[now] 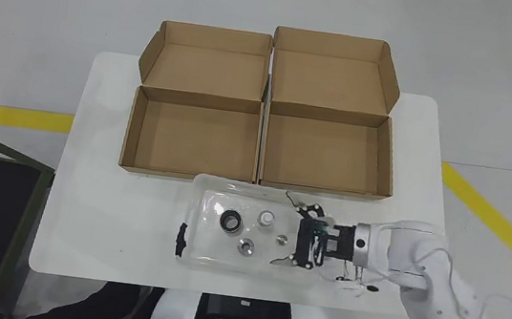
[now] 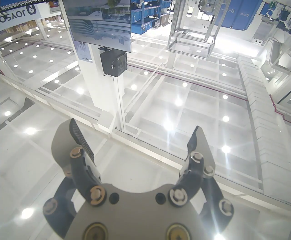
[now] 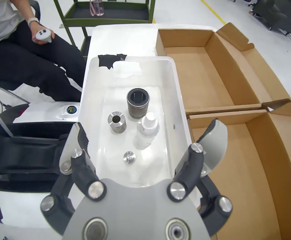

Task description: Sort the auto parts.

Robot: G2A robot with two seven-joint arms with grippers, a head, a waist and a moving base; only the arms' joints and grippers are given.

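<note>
A clear plastic tray [image 1: 209, 187] lies at the table's front with the auto parts in it. These are a dark cylindrical bearing [image 3: 138, 102], a silver bushing [image 3: 116, 122], a white plastic part [image 3: 149, 126] and a small silver disc [image 3: 129, 157]. My right gripper [image 3: 147, 127] hangs open over the tray's right end [image 1: 288, 231], above the disc, with nothing between its fingers. My left gripper [image 2: 134, 125] points up at the ceiling, open and empty.
Two open cardboard boxes, left [image 1: 191, 140] and right [image 1: 326, 155], stand side by side behind the tray, with bare floors and flaps up at the back. A green cart [image 3: 109, 13] stands beyond the table's left end. A strip of white table [image 1: 85, 216] lies left of the tray.
</note>
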